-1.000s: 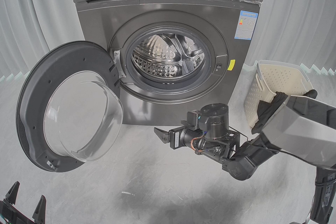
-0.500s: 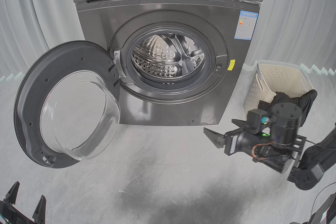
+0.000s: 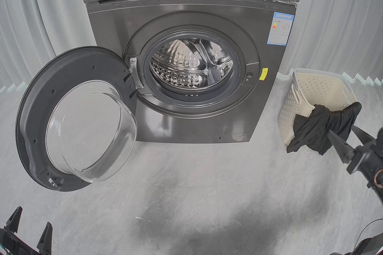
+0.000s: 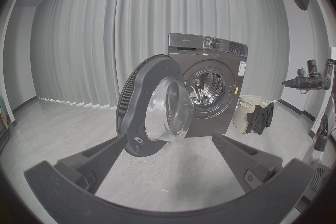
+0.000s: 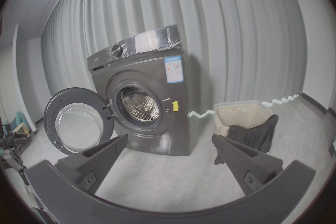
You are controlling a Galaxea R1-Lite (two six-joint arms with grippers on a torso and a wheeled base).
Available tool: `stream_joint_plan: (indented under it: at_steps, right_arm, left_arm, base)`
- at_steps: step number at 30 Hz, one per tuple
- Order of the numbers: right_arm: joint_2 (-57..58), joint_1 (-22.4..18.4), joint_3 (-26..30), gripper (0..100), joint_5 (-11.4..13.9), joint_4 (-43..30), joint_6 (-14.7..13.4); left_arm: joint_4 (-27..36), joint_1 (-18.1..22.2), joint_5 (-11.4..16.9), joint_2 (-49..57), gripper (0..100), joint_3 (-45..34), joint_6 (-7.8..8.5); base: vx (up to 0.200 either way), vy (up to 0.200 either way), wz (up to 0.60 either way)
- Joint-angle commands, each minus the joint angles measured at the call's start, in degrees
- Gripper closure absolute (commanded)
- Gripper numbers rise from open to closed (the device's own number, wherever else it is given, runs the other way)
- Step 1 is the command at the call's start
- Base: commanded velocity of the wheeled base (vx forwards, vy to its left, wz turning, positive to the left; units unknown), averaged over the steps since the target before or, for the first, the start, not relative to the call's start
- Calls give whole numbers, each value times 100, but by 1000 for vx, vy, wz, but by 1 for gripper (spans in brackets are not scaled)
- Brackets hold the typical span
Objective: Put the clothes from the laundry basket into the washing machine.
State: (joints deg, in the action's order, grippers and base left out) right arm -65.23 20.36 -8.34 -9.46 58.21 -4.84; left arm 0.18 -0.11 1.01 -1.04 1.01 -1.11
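The grey washing machine (image 3: pixel 191 0) stands with its round door (image 3: pixel 76 116) swung wide to the left and its steel drum (image 3: pixel 191 64) showing. To its right sits a cream laundry basket (image 3: pixel 319 86) with black clothes (image 3: pixel 315 128) draped over its front rim. My right gripper (image 3: pixel 340 129) hangs open just in front of those clothes, holding nothing. The right wrist view has the open right gripper (image 5: pixel 169 137) facing the machine (image 5: pixel 140 95) and the black clothes (image 5: pixel 252 137). My left gripper (image 3: pixel 33 216) rests open low at the near left, far from the machine.
Pale pleated curtains line the wall behind the machine. Bare grey floor (image 3: pixel 191 196) stretches between me and the machine. The open door reaches well out over the floor on the left. In the left wrist view the basket (image 4: pixel 245 109) stands right of the machine (image 4: pixel 210 88).
My right arm has swung from in front of the machine's lower panel across to the right, ending by the basket's draped clothes. The door eased slightly wider. The left gripper stayed put.
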Motion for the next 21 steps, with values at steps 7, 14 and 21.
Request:
stream_joint_plan:
  at_steps: [7,14,21]
  right_arm:
    - [4827,-1746,807,0,674,-3545,730]
    - [5794,-2071,755,0,1183,-4529,537]
    - [6523,-2036,816,0,1341,-5592,352]
  left_arm:
    - [-1,2,-5,86,0,-101,102]
    - [-1,11,-5,86,0,-101,93]
    - [-1,2,-5,77,0,-101,93]
  base:
    - [0,0,0]
    - [0,0,0]
    - [0,0,0]
